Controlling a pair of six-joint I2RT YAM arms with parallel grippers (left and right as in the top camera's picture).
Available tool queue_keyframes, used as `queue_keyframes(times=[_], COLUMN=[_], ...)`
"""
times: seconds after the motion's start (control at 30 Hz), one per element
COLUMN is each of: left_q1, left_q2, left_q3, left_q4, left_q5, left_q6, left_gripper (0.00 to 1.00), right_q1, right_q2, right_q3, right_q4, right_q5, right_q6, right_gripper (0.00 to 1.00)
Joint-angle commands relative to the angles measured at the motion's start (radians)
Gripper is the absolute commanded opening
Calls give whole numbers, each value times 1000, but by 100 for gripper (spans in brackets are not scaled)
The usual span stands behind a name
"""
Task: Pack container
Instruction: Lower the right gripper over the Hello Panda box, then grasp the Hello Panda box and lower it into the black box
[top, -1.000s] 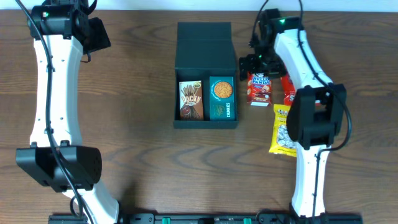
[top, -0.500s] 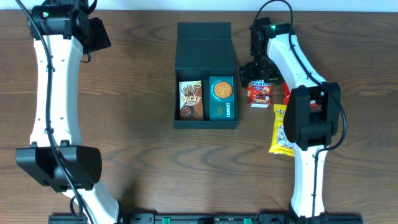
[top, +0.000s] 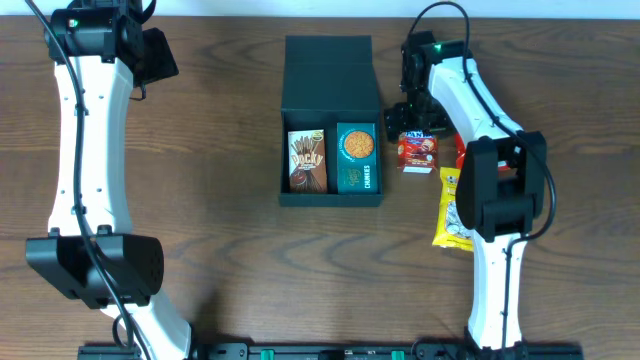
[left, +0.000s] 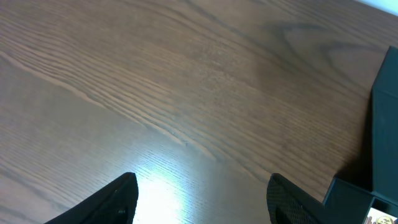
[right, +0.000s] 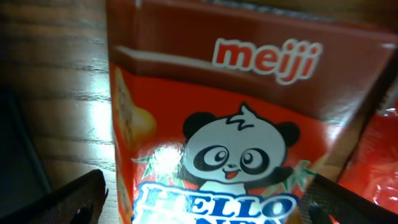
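Container (top: 330, 120) top centre of frame, lid open. Pocky (top: 308, 162) and cookies (top: 356, 158) already inside. Panda box (top: 418, 148) and yellow bag (top: 455, 210) remain outside, to its right. Right gripper (right: 202, 186) spread wide astride panda box, apparently unclamped. Left gripper (left: 202, 183) agape, empty.

A dark wood-grain table (top: 230, 260) fills the view, glare glinting on it.
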Motion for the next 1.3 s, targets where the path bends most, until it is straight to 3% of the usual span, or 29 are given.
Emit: queue_keyframes(times=[0.0, 0.17, 0.23, 0.47, 0.87, 1.13, 1.27], left_q1=[7, 7, 7, 7, 7, 7, 7], left_q2=[10, 10, 10, 10, 10, 10, 10], left_q3=[4, 4, 4, 4, 4, 4, 4], left_q4=[0, 0, 0, 2, 8, 3, -2], left_q5=[-6, 2, 9, 11, 11, 12, 12], left_q6=[2, 2, 2, 2, 2, -6, -5], left_gripper=[68, 68, 67, 68, 68, 68, 68], right_q1=[14, 13, 13, 13, 55, 181, 233], right_q2=[-8, -8, -8, -10, -16, -16, -15], right_q3=[-20, -26, -26, 64, 437, 440, 435], right_q4=[9, 14, 13, -100, -427, -451, -435], right_q5=[-3, -3, -3, -5, -141, -206, -206], right_q6=[4, 4, 4, -6, -1, 66, 105], right_gripper=[89, 63, 60, 56, 49, 46, 51])
